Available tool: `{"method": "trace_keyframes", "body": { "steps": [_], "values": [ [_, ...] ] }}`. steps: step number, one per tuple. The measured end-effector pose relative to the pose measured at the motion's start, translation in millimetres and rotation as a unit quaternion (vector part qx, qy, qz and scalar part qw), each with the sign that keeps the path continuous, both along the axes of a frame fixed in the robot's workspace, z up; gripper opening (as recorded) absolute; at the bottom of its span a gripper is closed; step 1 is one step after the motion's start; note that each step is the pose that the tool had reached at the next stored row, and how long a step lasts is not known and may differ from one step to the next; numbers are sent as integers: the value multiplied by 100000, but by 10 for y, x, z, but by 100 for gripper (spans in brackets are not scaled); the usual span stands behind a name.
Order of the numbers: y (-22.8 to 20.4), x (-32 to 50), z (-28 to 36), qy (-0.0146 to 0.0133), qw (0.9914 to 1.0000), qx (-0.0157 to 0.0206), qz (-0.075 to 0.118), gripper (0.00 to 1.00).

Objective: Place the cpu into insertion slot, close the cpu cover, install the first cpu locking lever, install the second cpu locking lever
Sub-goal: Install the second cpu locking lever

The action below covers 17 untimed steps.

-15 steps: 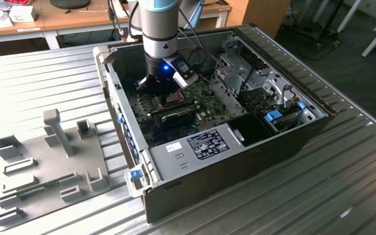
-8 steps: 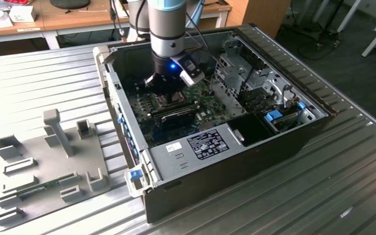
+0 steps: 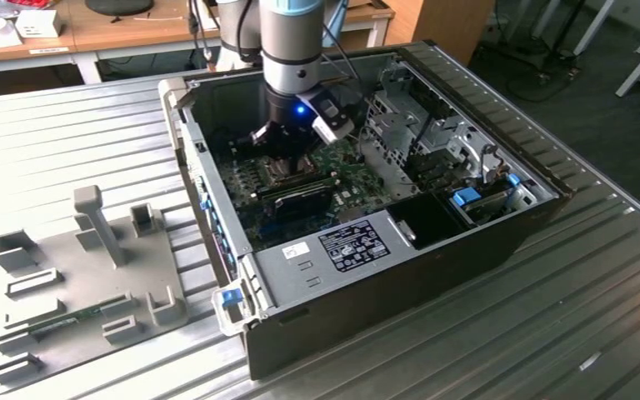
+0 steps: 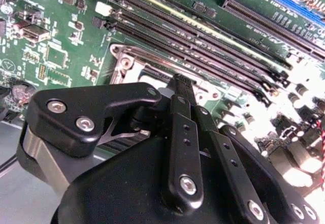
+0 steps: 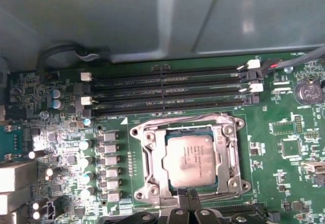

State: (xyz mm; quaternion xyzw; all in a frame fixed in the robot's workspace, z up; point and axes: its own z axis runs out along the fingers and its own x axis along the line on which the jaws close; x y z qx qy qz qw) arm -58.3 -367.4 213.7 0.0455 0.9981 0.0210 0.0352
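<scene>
the black hand (image 5: 186, 197), fingers pressed together and holding nothing, hovers at the edge of the thin silver metal cover frame (image 5: 231, 153), which lies shut over the grey square cpu (image 5: 190, 159) seated in the silver-rimmed socket (image 5: 147, 137).

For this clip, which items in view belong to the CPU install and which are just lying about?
Belongs to the job:
- cpu, seated in the insertion slot
- cpu cover, lying around the chip
- gripper, at the socket's edge

Just lying about:
- memory slots
- grey fixture plate outside the computer case
</scene>
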Motion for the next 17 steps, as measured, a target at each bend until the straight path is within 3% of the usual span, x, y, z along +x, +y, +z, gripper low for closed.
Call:
{"method": "trace_keyframes", "body": {
  "steps": [7, 14, 17],
  "values": [
    [73, 0, 88, 1, 100000, -2, 9, 11],
    [202, 13, 92, 5, 100000, -9, 12, 11],
    [208, 66, 91, 123, 100000, -7, 6, 11]
  ]
}}
